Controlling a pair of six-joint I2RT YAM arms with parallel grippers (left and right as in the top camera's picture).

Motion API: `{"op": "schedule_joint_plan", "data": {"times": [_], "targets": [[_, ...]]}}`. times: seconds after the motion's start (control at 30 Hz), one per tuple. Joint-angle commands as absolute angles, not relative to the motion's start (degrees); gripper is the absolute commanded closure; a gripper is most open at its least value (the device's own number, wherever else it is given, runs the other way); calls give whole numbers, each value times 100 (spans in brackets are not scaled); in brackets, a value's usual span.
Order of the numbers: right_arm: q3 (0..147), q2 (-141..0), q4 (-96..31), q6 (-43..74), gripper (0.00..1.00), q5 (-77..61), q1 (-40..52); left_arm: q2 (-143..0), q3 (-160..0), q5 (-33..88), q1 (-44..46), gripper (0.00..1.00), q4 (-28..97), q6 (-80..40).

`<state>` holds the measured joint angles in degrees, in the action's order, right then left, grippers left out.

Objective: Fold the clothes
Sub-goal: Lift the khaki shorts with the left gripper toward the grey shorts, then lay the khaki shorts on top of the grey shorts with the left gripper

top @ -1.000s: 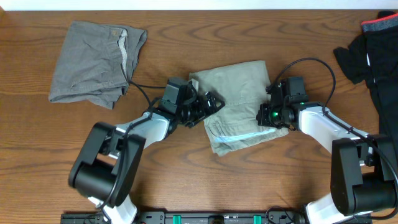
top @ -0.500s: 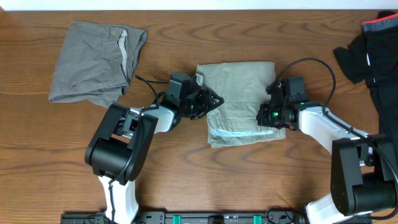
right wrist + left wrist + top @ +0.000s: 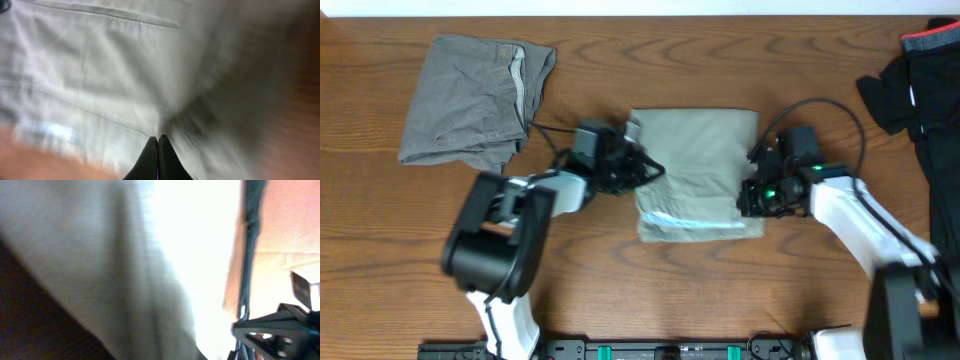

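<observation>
The pale khaki-green trousers [image 3: 698, 165] lie folded into a rectangle at the table's middle, with a light-blue strip showing along the near edge. My left gripper [image 3: 653, 171] is shut on their left edge; in the left wrist view blurred khaki cloth [image 3: 100, 255] fills much of the picture and hides the fingers. My right gripper [image 3: 748, 197] is at the trousers' right near corner. In the right wrist view its gripper [image 3: 159, 137] has black fingers pressed together on the cloth [image 3: 100, 70], and creases run out from the tips. The grey garment lies folded at the far left, untouched.
A black garment with a red band [image 3: 925, 75] lies at the far right edge. A black cable [image 3: 820, 105] loops above the right arm. The far table edge [image 3: 640, 14] runs along the top.
My left gripper has shut on the trousers' left edge. The trousers have shifted a little left and nearer and squared up. The right gripper has moved slightly nearer with them.
</observation>
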<state>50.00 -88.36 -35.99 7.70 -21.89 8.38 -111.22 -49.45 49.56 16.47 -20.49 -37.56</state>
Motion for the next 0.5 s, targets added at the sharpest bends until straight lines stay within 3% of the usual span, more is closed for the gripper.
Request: {"op": "schedule_joint_plan", "data": {"times": [0.0, 0.3, 0.47], "targets": [[5743, -7905, -3756, 482, 99, -2235, 808, -10355, -5096, 5509, 1052, 93, -2340, -3476], [6584, -7177, -4040, 685, 99, -2165, 790, -9701, -5719, 5579, -462, 94, -4318, -4906], [6584, -7190, -4261, 679, 99, -2163, 790, -9710, -6222, 5087, -1404, 94, -4342, -4810]]}}
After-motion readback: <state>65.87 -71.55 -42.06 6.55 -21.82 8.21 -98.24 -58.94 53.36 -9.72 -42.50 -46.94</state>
